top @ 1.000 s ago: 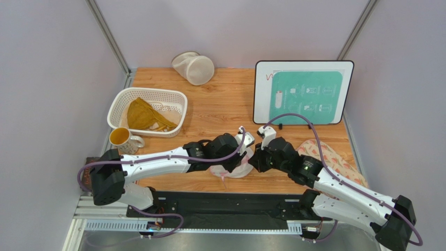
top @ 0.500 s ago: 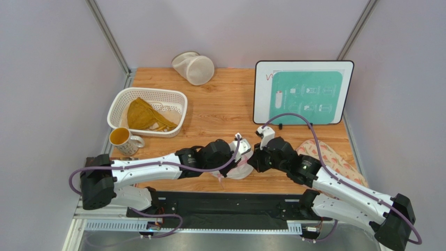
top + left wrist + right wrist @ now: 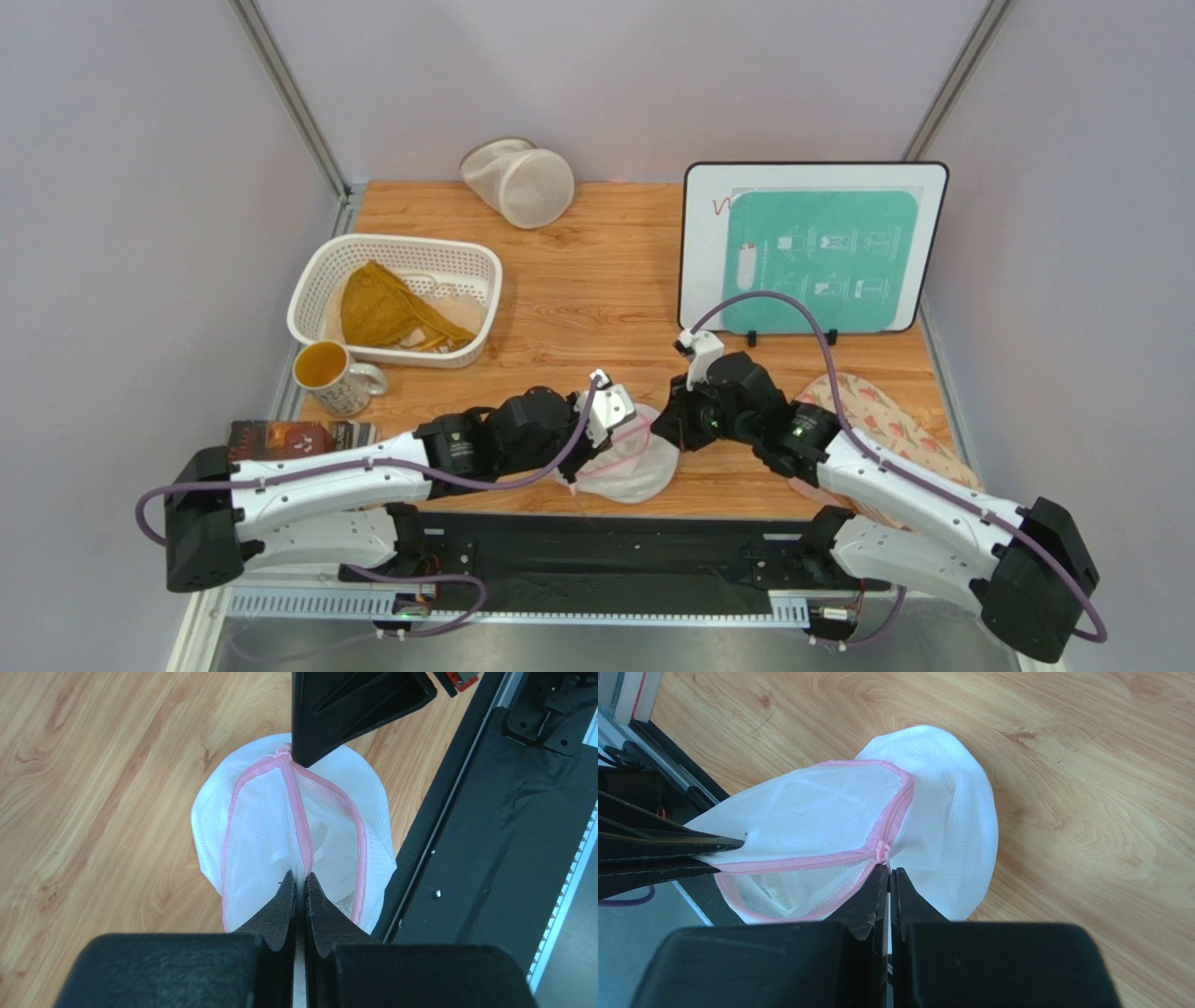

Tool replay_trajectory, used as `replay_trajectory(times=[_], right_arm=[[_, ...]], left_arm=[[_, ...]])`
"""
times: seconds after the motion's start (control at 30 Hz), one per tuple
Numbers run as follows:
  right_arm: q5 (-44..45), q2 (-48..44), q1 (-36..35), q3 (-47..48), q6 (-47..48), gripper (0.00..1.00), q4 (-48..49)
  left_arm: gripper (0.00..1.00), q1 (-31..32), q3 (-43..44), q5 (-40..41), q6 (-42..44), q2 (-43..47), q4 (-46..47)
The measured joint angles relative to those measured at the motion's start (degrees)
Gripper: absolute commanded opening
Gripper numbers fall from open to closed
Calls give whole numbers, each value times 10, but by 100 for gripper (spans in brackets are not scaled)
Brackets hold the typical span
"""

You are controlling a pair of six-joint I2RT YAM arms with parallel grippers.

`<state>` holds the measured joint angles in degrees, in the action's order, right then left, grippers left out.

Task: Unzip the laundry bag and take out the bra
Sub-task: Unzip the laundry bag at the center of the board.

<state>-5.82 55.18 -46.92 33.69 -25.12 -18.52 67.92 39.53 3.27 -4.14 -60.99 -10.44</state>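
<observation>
Mesh of the laundry bag (image 3: 256, 847) obscures its contents.

Wooden table (image 3: 589, 301): basket (image 3: 421, 247), mug (image 3: 331, 373), laundry bag (image 3: 638, 469)

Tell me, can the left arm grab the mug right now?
Probably not yet. The left gripper is pinched shut on the laundry bag, so it is busy. Nothing blocks the mug beside the basket, so after letting go it likely could.
</observation>
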Motion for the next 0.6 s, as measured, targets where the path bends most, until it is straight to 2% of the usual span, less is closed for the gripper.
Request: replay_trajectory(times=[0.33,0.37,0.4,0.43,0.5,0.6], right_arm=[[-33,46,13,0,5,0,35],[-36,45,13,0,5,0,38],[-38,44,12,0,5,0,39],[-39,42,13,0,5,0,40],[-34,35,14,0,5,0,38],[-21,26,22,0,5,0,25]], left_arm=[[0,0,-32,9,6,74,-20],[5,0,-34,10,6,79,-23],[25,0,-35,14,5,83,-26],[41,0,-35,16,3,86,-27],[62,2,-35,22,-3,89,-36],[69,3,-35,28,-20,89,-58]])
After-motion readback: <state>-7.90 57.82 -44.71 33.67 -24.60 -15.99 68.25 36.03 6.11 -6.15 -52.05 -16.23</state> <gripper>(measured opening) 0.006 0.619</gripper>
